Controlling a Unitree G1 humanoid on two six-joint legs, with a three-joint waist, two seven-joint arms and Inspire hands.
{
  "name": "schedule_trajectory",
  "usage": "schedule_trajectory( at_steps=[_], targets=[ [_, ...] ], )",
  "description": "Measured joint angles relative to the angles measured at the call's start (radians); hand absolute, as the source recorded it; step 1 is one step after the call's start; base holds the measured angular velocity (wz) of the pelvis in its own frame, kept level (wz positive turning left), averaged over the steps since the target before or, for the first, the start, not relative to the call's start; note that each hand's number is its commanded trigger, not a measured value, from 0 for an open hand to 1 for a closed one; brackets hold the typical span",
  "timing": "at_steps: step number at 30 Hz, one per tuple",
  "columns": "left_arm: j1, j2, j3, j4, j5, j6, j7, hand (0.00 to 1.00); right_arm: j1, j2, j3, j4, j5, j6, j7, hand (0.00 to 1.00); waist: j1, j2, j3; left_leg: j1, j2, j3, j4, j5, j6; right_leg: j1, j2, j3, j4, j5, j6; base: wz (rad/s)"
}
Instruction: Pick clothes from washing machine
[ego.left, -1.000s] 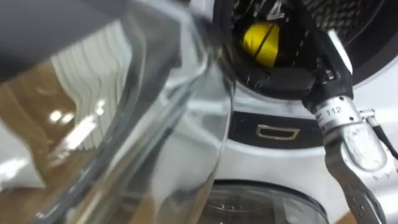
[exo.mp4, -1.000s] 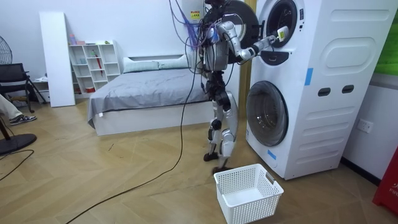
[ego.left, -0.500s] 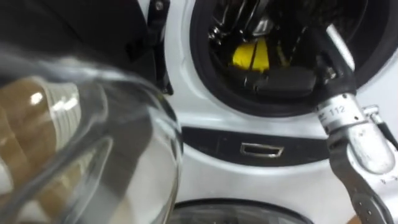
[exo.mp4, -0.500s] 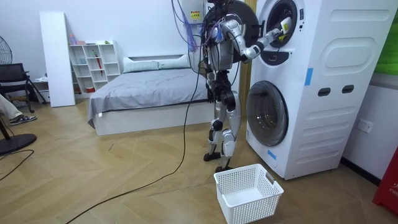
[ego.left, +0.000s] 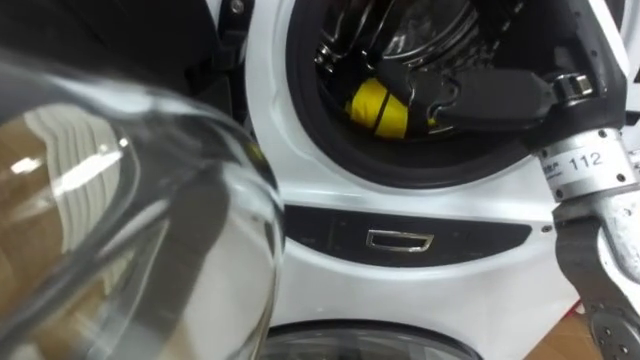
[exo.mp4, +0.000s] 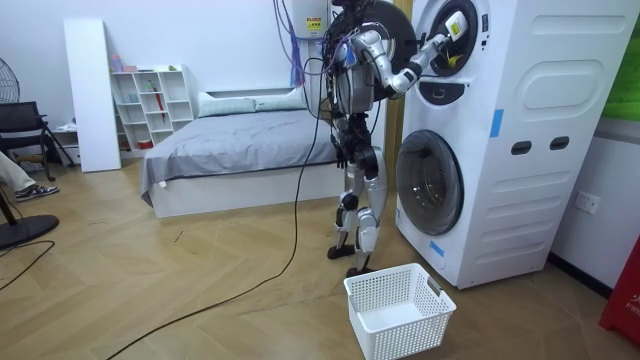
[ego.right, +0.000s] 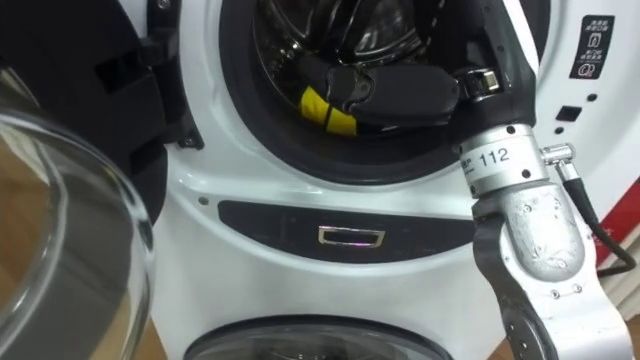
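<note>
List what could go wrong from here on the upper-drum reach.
1. The right hand is in the upper drum at the yellow garment, its jaws still open; it might come out empty.
2. The white laundry basket sits on the floor far below; a dropped garment could miss it.
3. The open glass door stands close on the left; a turn could bump it.

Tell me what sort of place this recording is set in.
Looks like a bedroom with a laundry corner, possibly a test set-up: a made bed and white shelf unit, two stacked front-loading machines on the room view's right, and a white laundry basket on the wood floor.
</note>
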Motion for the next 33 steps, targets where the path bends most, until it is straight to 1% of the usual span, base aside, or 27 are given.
schedule_trajectory(
  at_steps=[2, 6, 9, 10, 12, 14, 15, 16, 17, 18, 19, 20, 21, 23, 25, 27, 33],
  targets=[
    [0.008, 0.0, 0.007, 0.0, 0.003, 0.001, 0.001, 0.0, 0.0, 0.0, -0.004, 0.0, -0.001, 0.0, 0.0, 0.0, 0.0, 0.003, -0.0013, 0.0, 0.0, 0.0, 0.0, 0.0, 0.0, 0.0, 0.0, 0.0, 0.0, 0.0, 0.0, 0.0],
    [0.036, -0.002, 0.021, -0.002, 0.019, 0.01, 0.006, 0.0, 0.001, 0.0, -0.004, 0.0, -0.019, 0.002, 0.002, 0.0, -0.005, 0.017, -0.0079, 0.0, -0.001, -0.001, 0.0, 0.0, 0.0, 0.0, -0.002, 0.0, 0.0, 0.0, 0.0, 0.0],
    [0.048, -0.002, 0.02, -0.002, 0.018, 0.027, 0.005, 0.0, 0.006, -0.006, -0.004, 0.001, -0.037, 0.002, 0.014, 0.0, -0.008, 0.024, -0.0074, -0.001, -0.001, -0.004, 0.0, 0.0, 0.0, 0.001, -0.002, -0.007, -0.001, 0.0, 0.0, 0.03],
    [0.049, -0.002, 0.02, -0.002, 0.018, 0.037, 0.003, 0.0, 0.019, -0.01, -0.004, 0.002, -0.04, 0.002, 0.02, 0.0, -0.011, 0.024, -0.0074, -0.002, 0.0, -0.006, 0.0, 0.0, 0.0, 0.002, -0.003, -0.017, -0.001, 0.0, 0.0, 0.07],
    [0.047, -0.004, 0.018, -0.003, 0.018, 0.05, 0.002, 0.0, 0.042, -0.012, -0.002, 0.009, -0.065, 0.008, 0.032, 0.0, -0.016, 0.022, -0.008, -0.004, 0.0, -0.01, 0.0, 0.001, -0.001, 0.001, -0.003, -0.021, -0.001, 0.0, 0.0, 0.06],
    [0.036, -0.007, 0.018, -0.006, 0.019, 0.057, 0.0, 0.0, 0.042, -0.012, -0.001, 0.034, -0.087, 0.014, 0.052, 0.0, -0.02, 0.017, -0.0077, -0.01, -0.001, -0.012, 0.0, 0.001, -0.001, -0.004, -0.005, -0.025, -0.001, 0.0, 0.0, 0.02],
    [0.023, -0.007, 0.018, -0.006, 0.019, 0.065, -0.001, 0.0, 0.042, -0.012, 0.0, 0.05, -0.09, 0.02, 0.066, 0.0, -0.019, 0.008, -0.0104, -0.016, -0.001, -0.014, 0.0, 0.002, -0.003, -0.008, -0.005, -0.027, 0.0, 0.0, 0.0, 0.03],
    [0.009, -0.006, 0.019, -0.006, 0.019, 0.071, -0.001, 0.0, 0.042, -0.012, 0.006, 0.067, -0.109, 0.028, 0.083, 0.0, -0.019, 0.007, -0.0071, -0.018, -0.001, -0.016, 0.0, 0.004, -0.004, -0.009, -0.004, -0.026, -0.001, 0.001, -0.001, 0.0],
    [0.002, -0.006, 0.02, -0.006, 0.019, 0.073, -0.001, 0.0, 0.042, -0.012, 0.01, 0.074, -0.121, 0.035, 0.093, 0.0, -0.018, 0.001, -0.0078, -0.017, -0.001, -0.018, 0.0, 0.004, -0.005, -0.008, -0.004, -0.026, -0.001, 0.001, -0.001, 0.04],
    [-0.008, -0.006, 0.02, -0.006, 0.019, 0.074, -0.002, 0.0, 0.041, -0.012, 0.013, 0.09, -0.143, 0.048, 0.117, 0.0, -0.016, -0.005, -0.005, -0.016, 0.0, -0.02, 0.0, 0.005, -0.006, -0.006, -0.003, -0.025, -0.001, 0.001, -0.002, 0.04],
    [-0.021, -0.005, 0.019, -0.006, 0.019, 0.078, -0.002, 0.0, 0.038, -0.012, 0.015, 0.12, -0.158, 0.053, 0.136, 0.0, -0.014, -0.012, -0.0009, -0.015, 0.0, -0.022, 0.0, 0.006, -0.007, -0.004, -0.002, -0.028, -0.003, 0.001, -0.002, 0.03],
    [-0.022, -0.004, 0.019, -0.006, 0.019, 0.08, -0.002, 0.0, 0.037, -0.012, 0.016, 0.134, -0.161, 0.057, 0.141, 0.0, -0.006, -0.015, 0.0004, -0.015, 0.0, -0.022, 0.0, 0.007, -0.007, -0.004, -0.001, -0.029, -0.003, 0.001, -0.002, 0.0],
    [-0.03, -0.002, 0.018, -0.006, 0.019, 0.08, -0.002, 0.0, 0.036, -0.013, 0.016, 0.155, -0.169, 0.061, 0.148, 0.0, 0.005, -0.024, 0.0022, -0.016, 0.001, -0.021, 0.0, 0.007, -0.007, -0.005, 0.0, -0.029, -0.005, 0.001, -0.002, 0.0],
    [-0.033, 0.0, 0.017, -0.005, 0.019, 0.084, -0.004, 0.0, 0.024, -0.013, 0.018, 0.171, -0.171, 0.069, 0.161, 0.0, 0.012, -0.034, 0.0018, -0.016, 0.002, -0.023, -0.001, 0.006, -0.007, 0.001, 0.001, -0.033, -0.017, 0.003, -0.006, 0.0],
    [-0.029, 0.002, 0.017, -0.002, 0.019, 0.089, -0.005, 0.0, -0.027, -0.013, 0.039, 0.253, -0.203, 0.072, 0.175, 0.0, 0.021, -0.048, 0.0072, -0.015, 0.003, -0.023, -0.002, 0.006, -0.008, 0.002, 0.003, -0.032, -0.018, 0.004, -0.007, 0.0],
    [-0.016, 0.003, 0.018, -0.002, 0.019, 0.095, -0.017, 0.0, -0.034, -0.014, 0.024, 0.266, -0.219, 0.073, 0.189, 0.0, 0.026, -0.052, 0.0058, -0.014, 0.004, -0.023, -0.003, 0.006, -0.008, 0.003, 0.003, -0.034, -0.018, 0.005, -0.008, 0.0],
    [0.019, 0.014, 0.017, -0.002, 0.018, 0.114, -0.03, 0.0, -0.044, -0.019, 0.022, 0.285, -0.233, 0.068, 0.229, 0.0, 0.028, -0.052, 0.0062, -0.014, 0.005, -0.025, -0.004, 0.007, -0.009, 0.003, 0.003, -0.044, -0.018, 0.005, -0.008, 0.0]
  ],
)
